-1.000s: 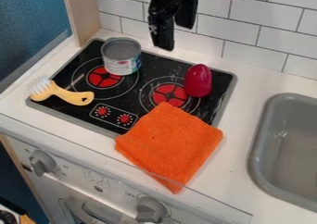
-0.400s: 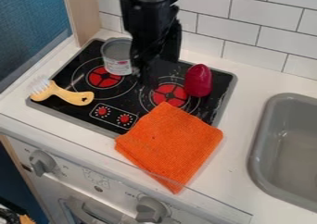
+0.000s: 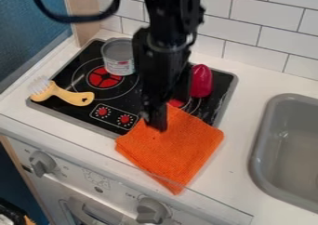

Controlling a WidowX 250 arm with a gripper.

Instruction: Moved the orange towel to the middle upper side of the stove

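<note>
One orange towel (image 3: 180, 149), a ribbed, nubby cloth folded into a rough square, lies half on the stove (image 3: 118, 105) and half on the smooth white desk (image 3: 248, 85), covering the stove's near edge. The black hand (image 3: 155, 121) hangs over the towel's upper left corner; whether it is open or closed, or touches the cloth, one cannot tell.

The stove has a glossy black rectangular top with a grey rim. It carries two round red burner discs, the second partly behind the arm, and two small red dials. Three other things sit on it: one squat metal can (image 3: 118, 56) with a pale label, one smooth, egg-shaped crimson object (image 3: 201, 81), and one brush (image 3: 71, 97) with a hard yellow handle, a hole near its end, and stiff white bristles. Two chunky grey knobs stick out of the front panel (image 3: 97, 182). To the right is one grey sink (image 3: 295, 149) with rounded corners; behind are flat, oblong white tiles (image 3: 245, 26).
</note>
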